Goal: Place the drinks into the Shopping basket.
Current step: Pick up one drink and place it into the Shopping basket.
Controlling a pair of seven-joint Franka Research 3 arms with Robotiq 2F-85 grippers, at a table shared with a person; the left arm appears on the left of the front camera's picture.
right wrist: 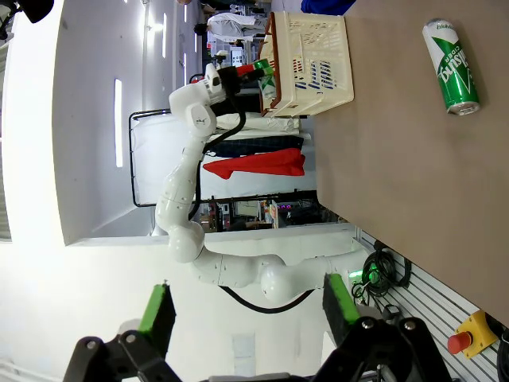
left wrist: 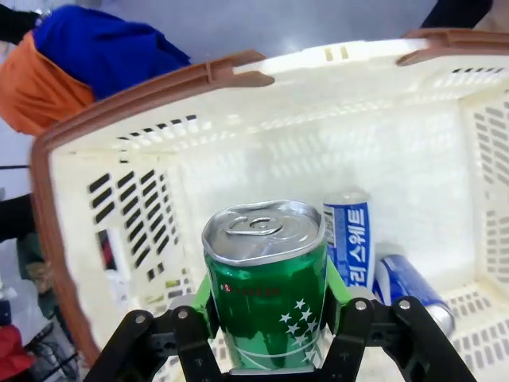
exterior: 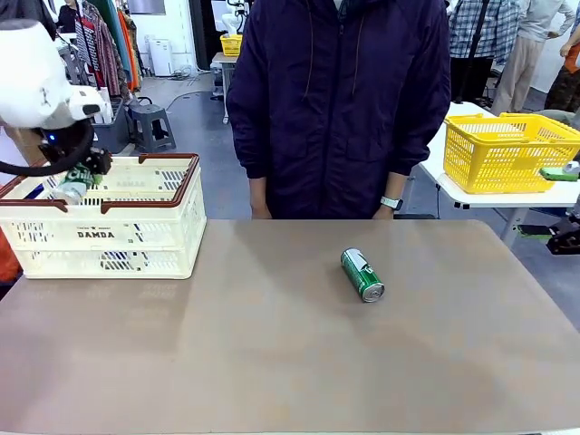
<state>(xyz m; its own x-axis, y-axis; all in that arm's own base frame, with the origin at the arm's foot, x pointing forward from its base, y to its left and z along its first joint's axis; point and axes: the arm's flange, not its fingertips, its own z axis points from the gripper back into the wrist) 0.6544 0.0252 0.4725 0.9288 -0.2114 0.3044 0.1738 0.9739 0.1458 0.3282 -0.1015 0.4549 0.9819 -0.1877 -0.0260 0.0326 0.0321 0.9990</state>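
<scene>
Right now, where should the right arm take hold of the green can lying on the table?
Grip the green can across mid-body, coming down from above. It lies on its side on the table, a silver end facing the robot, so the open right gripper's fingers can close on its curved flanks, square to its long axis.

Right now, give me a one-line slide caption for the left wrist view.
Left gripper holds a green metal drink can over the cream slotted plastic basket, two blue cans inside.
</scene>
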